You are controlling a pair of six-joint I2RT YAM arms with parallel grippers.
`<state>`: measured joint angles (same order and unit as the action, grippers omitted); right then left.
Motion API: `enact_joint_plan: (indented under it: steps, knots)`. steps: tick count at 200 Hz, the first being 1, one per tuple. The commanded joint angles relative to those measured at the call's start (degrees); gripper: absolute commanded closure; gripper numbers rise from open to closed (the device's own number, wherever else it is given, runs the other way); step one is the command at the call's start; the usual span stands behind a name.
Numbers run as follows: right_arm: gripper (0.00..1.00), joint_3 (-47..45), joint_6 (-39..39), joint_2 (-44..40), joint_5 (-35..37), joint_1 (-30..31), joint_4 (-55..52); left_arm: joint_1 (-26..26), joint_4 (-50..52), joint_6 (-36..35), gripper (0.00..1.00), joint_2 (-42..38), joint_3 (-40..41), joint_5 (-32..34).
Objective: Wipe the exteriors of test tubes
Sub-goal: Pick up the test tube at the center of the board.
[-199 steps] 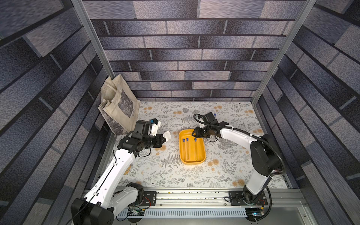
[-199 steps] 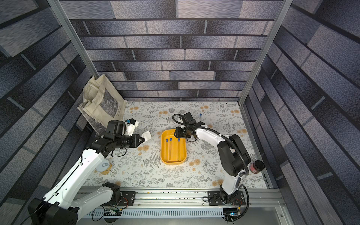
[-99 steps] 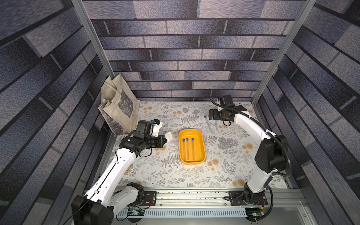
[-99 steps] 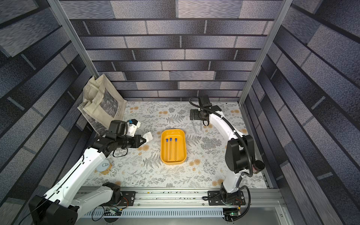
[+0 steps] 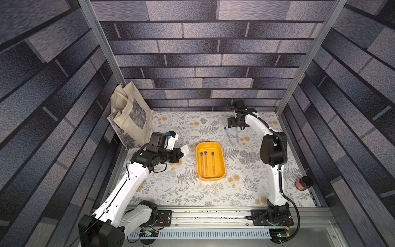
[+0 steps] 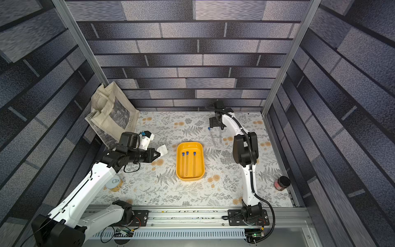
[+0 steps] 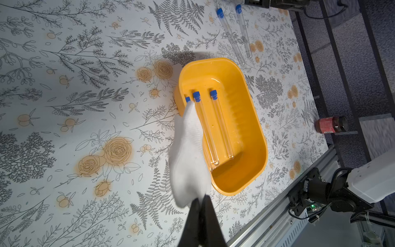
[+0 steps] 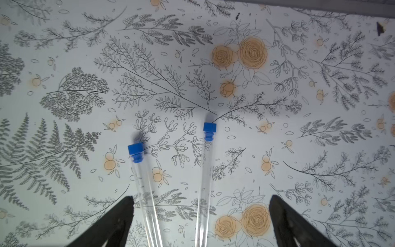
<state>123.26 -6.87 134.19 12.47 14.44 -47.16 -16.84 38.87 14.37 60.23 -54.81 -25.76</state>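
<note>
Yellow tray (image 5: 219, 164) is set mid-table (image 5: 171, 192); three test tubes (image 5: 213, 163) are laid in it side by side, blue caps toward the back wall. Two loose tubes (image 8: 145, 192) are left flat on the table, well apart from the tray, under the right gripper (image 8: 201, 198), whose jaws are spread wide and empty. White cloth (image 7: 188, 154) is clamped in the shut jaws of the left gripper (image 7: 199, 205), held just beside the tray. Three are judged wiped and two not yet, though this cannot be confirmed.
</note>
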Motion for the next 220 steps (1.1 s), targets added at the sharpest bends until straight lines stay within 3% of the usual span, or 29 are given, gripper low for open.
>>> enact_joint_plan:
  steps: [1, 27, 70, 156, 220]
  knots:
    - [0.07, 5.24, 0.57, 3.46, -2.01, -1.21, -6.63, -0.14, 0.51, -1.35, 0.97, 0.15, 0.46, -1.28]
    - [0.29, 6.99, -0.3, 6.06, -5.28, -2.71, -6.18, -0.13, 0.42, -1.36, 0.97, 0.33, 0.49, -1.58]
    - [0.45, 13.23, -0.3, 11.04, -7.11, -3.79, -8.44, -0.25, 0.5, -1.32, 0.97, 0.42, 0.46, -1.58]
    - [0.58, 22.98, -0.48, 18.33, -8.55, -4.14, -11.11, -0.17, 0.54, -1.36, 0.97, 0.69, 0.45, -1.49]
    - [0.69, 24.13, -1.59, 21.35, -7.54, -4.15, -11.33, -0.13, 0.58, -1.43, 0.97, 0.95, 0.49, -1.64]
